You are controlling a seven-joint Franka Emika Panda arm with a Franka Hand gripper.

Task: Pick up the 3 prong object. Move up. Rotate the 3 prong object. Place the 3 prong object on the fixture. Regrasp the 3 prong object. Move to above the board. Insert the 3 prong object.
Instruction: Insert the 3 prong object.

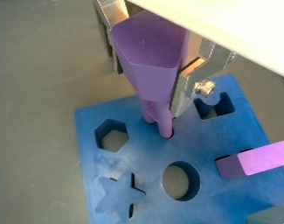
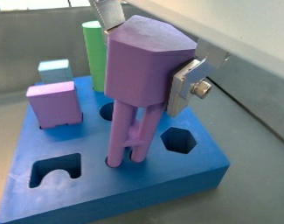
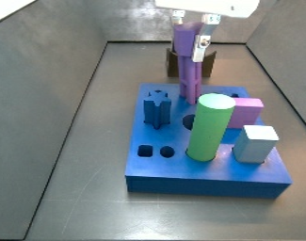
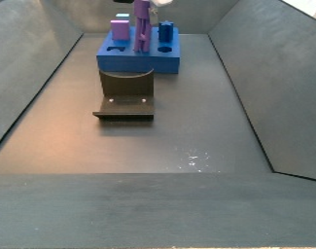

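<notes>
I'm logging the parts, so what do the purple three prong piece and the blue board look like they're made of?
The 3 prong object, held upright in the tool over the board, looks like matte light-purple plastic: uniform colour, soft sheen, crisp facets. The board looks like matte blue plastic, possibly printed, with cleanly cut holes and no glare.

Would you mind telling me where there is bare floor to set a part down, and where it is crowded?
The widest bare floor lies on the near side of the fixture. Strips also run between the board and both side walls. The board top is crowded: green cylinder, pink cube, star peg, and the pincer holding the 3 prong object.
</notes>
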